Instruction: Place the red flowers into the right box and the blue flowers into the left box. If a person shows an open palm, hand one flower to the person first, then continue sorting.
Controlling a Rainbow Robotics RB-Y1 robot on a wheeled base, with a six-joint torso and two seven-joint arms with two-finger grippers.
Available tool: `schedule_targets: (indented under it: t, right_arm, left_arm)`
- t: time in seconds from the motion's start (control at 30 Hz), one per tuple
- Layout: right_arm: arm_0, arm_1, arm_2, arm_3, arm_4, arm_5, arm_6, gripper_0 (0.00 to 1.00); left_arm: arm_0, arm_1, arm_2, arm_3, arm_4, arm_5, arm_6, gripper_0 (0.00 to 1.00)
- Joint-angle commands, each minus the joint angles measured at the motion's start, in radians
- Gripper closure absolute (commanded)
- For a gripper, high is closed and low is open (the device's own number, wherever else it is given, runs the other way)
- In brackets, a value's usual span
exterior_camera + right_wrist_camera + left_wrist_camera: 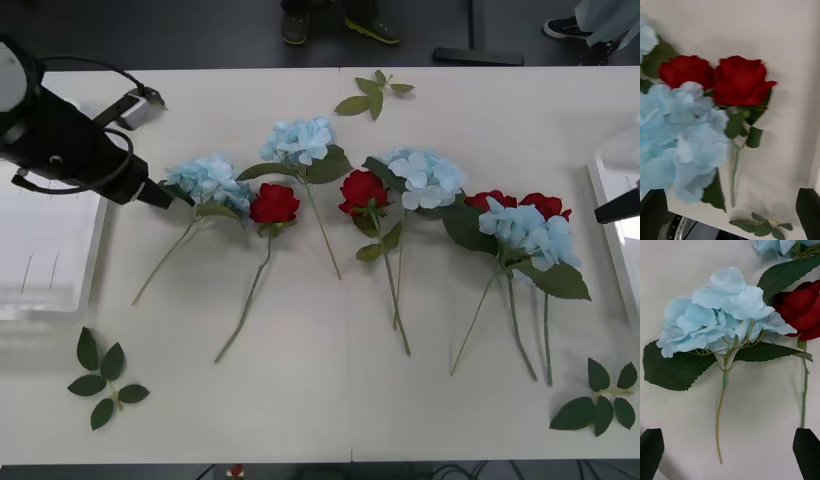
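My left pincer (170,194) hangs low over the white desk (320,400), its black fingers spread wide with nothing between them, just beside the leftmost of the blue flowers (208,180); I judge this one comes first because it lies nearest the left box (45,300), the shallow ribbed white tray under my left arm. From my left wrist that bloom (720,311) is a fluffy cluster of thin papery petals above two broad saw-edged leaves, its wiry stem curving toward my fingers (651,450), so closing on the stem rather than the soft head looks the safer grip. A dark red rose (274,204) sits touching its far side, close enough to be nudged. Moving right, the flowers lie in a loose row across the desk, heads away from me and stems trailing toward me: another blue cluster, a rose, a third blue one, then two roses tucked against the last blue head (530,232). My right pincer (618,208) waits at the desk's right edge over the right box (600,190), fingers (808,210) held apart and empty; its wrist looks onto those two velvety, tightly furled roses (739,80). Loose leaf sprigs (100,378) lie at the corners.
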Motion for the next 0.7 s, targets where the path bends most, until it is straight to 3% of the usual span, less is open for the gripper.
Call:
schedule_targets:
  t: [0.03, 0.27, 0.7]
  right_arm:
    - [-0.001, -0.006, -0.018, 0.063, 0.067, 0.0, -0.024, 0.0]
    - [0.011, 0.012, 0.002, 0.074, 0.208, -0.003, -0.006, 0.0]
    - [0.01, 0.069, 0.19, 0.051, 0.337, -0.165, -0.02, 0.0]
  left_arm:
    - [-0.016, 0.025, -0.059, -0.03, -0.037, -0.075, 0.061, 0.0]
    - [-0.005, 0.064, -0.197, -0.027, -0.052, -0.234, 0.085, 0.0]
    - [0.055, 0.091, -0.326, -0.029, -0.054, -0.386, 0.134, 0.0]
